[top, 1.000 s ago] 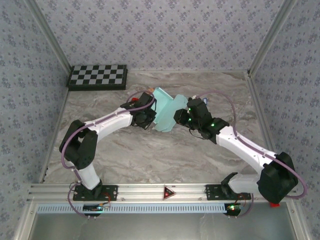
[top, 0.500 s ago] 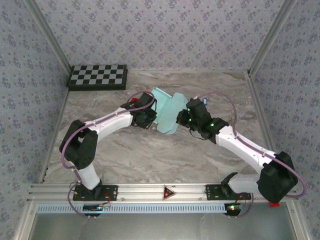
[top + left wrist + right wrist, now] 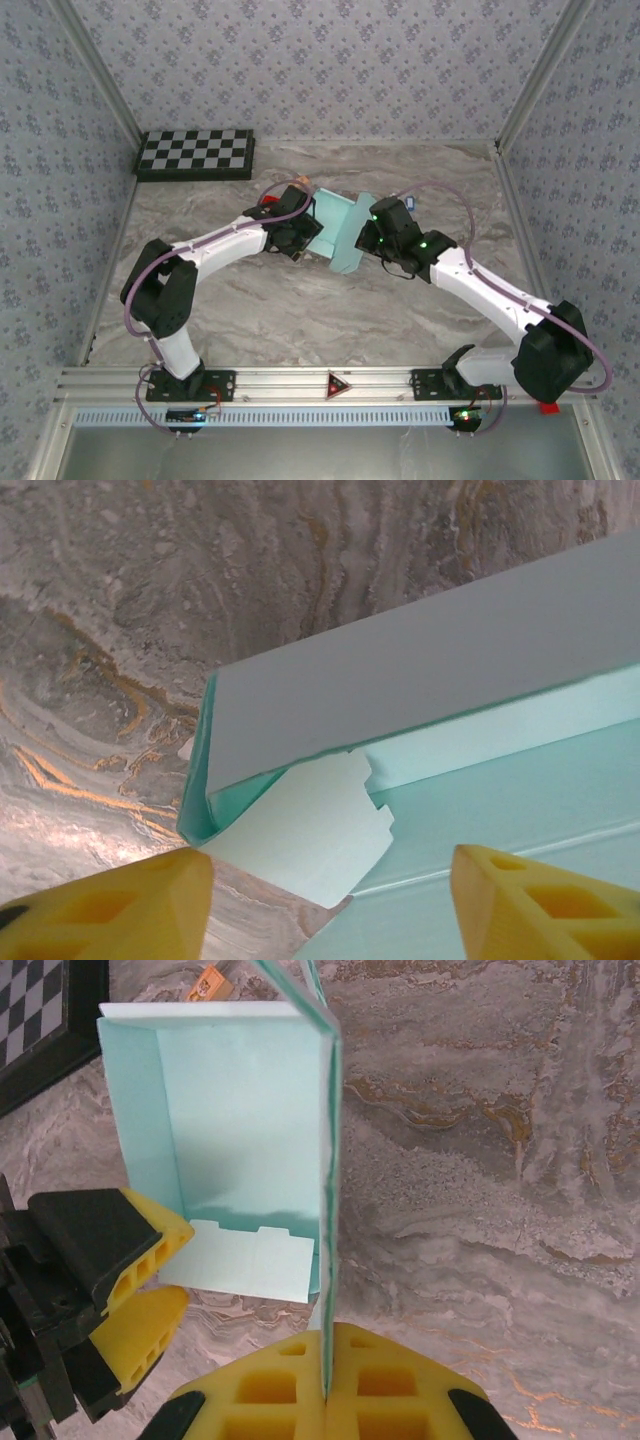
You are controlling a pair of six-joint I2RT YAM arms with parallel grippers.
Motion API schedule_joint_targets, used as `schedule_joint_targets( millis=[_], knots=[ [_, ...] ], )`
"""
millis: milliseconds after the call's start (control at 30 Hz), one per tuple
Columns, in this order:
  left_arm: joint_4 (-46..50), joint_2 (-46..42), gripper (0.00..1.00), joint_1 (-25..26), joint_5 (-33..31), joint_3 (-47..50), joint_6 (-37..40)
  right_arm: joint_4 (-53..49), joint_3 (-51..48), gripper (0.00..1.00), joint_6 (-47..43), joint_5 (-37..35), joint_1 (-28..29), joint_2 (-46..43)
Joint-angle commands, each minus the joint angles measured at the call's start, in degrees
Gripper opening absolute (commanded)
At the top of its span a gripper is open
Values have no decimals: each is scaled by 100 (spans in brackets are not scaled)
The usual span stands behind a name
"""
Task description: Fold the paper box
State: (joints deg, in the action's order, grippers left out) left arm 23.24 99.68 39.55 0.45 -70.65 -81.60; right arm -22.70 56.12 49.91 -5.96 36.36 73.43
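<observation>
The pale aqua paper box [image 3: 343,228] stands partly folded on the marble table between the two grippers. In the right wrist view its thin upright wall [image 3: 325,1160] runs straight into my right gripper [image 3: 326,1370], which is shut on the wall's near edge. A notched tab [image 3: 245,1260] slants above the floor at the near end of the box [image 3: 240,1100]. My left gripper [image 3: 325,910] is open, with its yellow fingers [image 3: 100,910] wide apart astride the tab [image 3: 300,835] and a bottom panel, below a folded-over wall [image 3: 420,660]. From above, the left gripper [image 3: 308,236] sits at the box's left side and the right gripper [image 3: 366,238] at its right.
A black-and-white checkerboard [image 3: 195,153] lies at the back left corner, and its corner also appears in the right wrist view [image 3: 25,1010]. A small red block [image 3: 266,200] sits behind the left arm. Patterned walls close in three sides. Bare marble [image 3: 300,310] spreads in front.
The left gripper has opened and let go of the box. The right gripper has closed on the box wall. The box has shifted slightly toward the near right.
</observation>
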Motion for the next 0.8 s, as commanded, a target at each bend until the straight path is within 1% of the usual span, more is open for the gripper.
schedule_joint_targets(
  millis=[0, 67, 200, 233, 367, 433, 533, 567, 667, 733, 767],
  knots=[
    [-55, -164, 68, 27, -60, -45, 390, -535, 387, 1, -315, -153, -74, 95],
    [-107, -300, 69, 33, -238, -10, 683, -736, 534, 1, -616, 21, -158, 181],
    [78, -621, 70, 29, -823, -16, 1438, -1273, 920, 1, -1303, 338, -395, 381],
    [153, -700, 70, 31, -956, -27, 1631, -1443, 1028, 0, -1336, 375, -434, 420],
    [427, -1025, 70, 25, -1522, -35, 2500, -1984, 1582, 0, -2436, 689, -592, 561],
    [612, -1126, 70, -22, -1668, -80, 2951, -2273, 1833, 0, -2911, 835, -638, 634],
    [837, -1275, 71, -142, -1558, -141, 3691, -2669, 2207, 0, -3603, 1027, -691, 753],
    [756, -1360, 71, -174, -1412, -74, 4034, -2789, 2318, 0, -3858, 1137, -698, 796],
    [383, -1687, 71, -221, -1275, 269, 4785, -3075, 2626, 0, -4447, 1240, -707, 973],
    [232, -1853, 71, -327, -1148, 456, 5131, -3251, 2837, 0, -4782, 1263, -707, 1113],
    [203, -1919, 71, -423, -979, 507, 5335, -3350, 2950, 0, -4950, 1273, -709, 1191]
  ],
)
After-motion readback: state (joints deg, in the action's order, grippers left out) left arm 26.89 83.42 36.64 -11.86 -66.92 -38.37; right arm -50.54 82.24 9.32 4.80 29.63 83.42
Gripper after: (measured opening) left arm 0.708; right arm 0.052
